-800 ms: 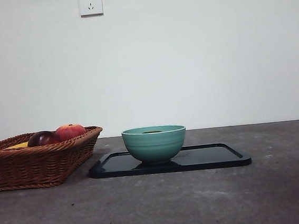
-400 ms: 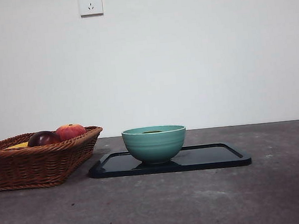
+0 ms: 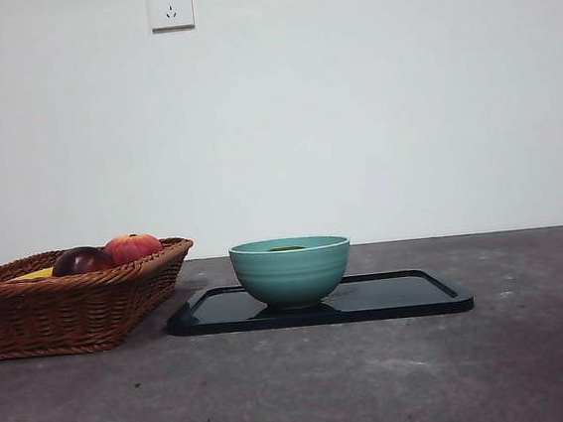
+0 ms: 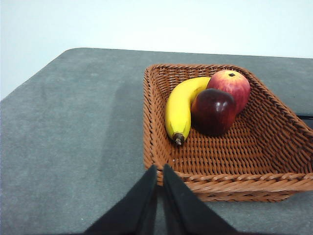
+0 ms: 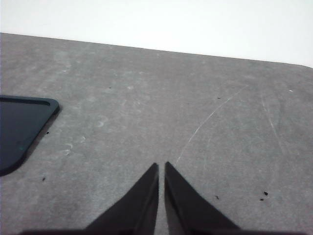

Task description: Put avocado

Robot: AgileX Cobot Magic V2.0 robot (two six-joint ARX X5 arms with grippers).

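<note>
Grey surface (image 3: 378, 381) carries wicker basket (image 3: 67, 311) and black tray (image 3: 409, 293). Teal bowl (image 3: 292, 275) stands on tray; avocado (image 3: 287, 248) sits inside, only its dark top showing above the rim. Left gripper (image 4: 159, 169) narrow, empty, near basket. Right gripper (image 5: 161, 166) narrow, empty, above bare surface.

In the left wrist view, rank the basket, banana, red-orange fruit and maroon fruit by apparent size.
1. Basket, clearly largest.
2. Banana, the longest fruit.
3. Maroon fruit and red-orange fruit: they look about alike; the maroon one lies nearer the camera and partly hides the other, so I won't rank them.
</note>
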